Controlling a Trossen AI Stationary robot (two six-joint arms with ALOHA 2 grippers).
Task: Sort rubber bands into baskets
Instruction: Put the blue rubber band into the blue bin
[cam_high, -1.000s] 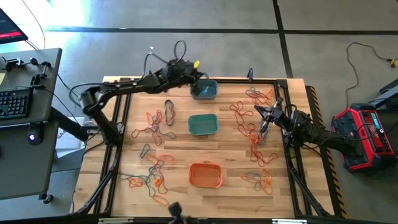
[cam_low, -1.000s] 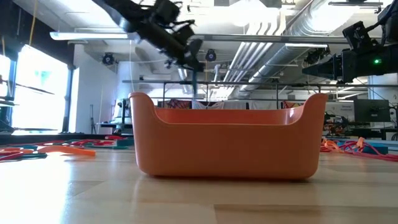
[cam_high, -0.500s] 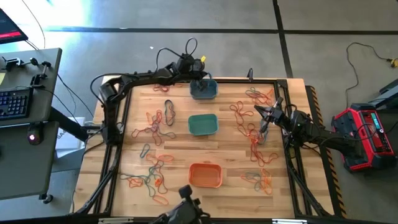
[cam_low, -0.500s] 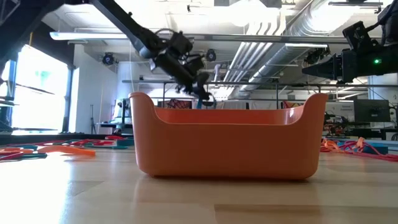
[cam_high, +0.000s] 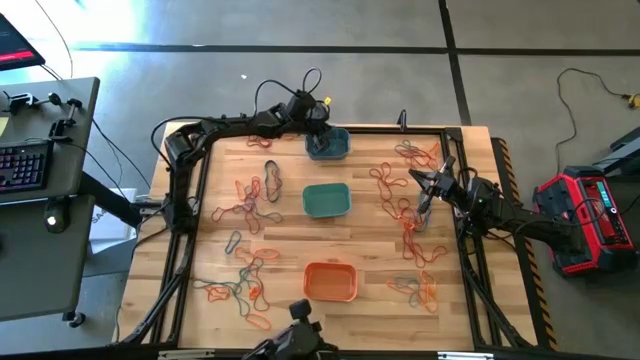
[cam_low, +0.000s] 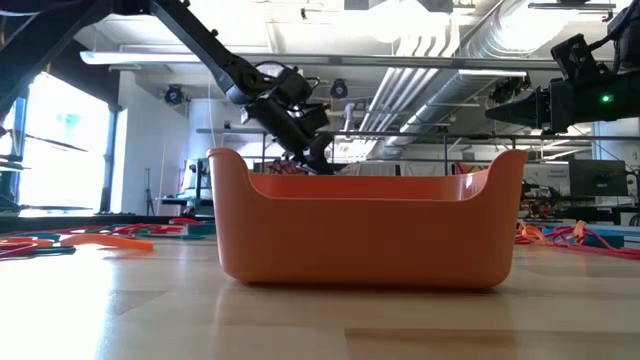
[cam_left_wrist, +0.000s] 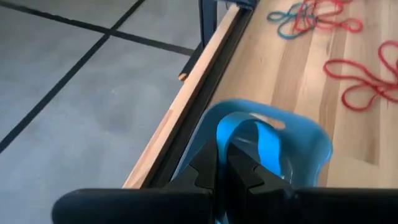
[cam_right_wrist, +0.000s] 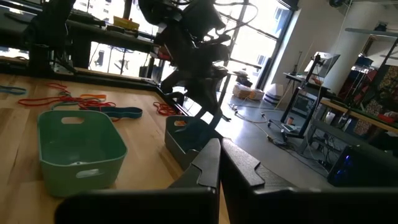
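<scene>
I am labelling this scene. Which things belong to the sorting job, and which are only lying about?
Job: rubber bands, grey-blue basket, teal basket, orange basket, left gripper holding a blue band.

Lying about: keyboard, red case, floor cable.

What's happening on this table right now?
A two-armed robot is sorting rubber bands into three baskets. The left hand is over the grey-blue basket at the table's far edge, shut on a blue band that hangs into it. The right hand waits shut above the right-side pile of bands. The teal-green basket and orange basket sit in line nearer the front, with many bands scattered loose on both sides.
</scene>
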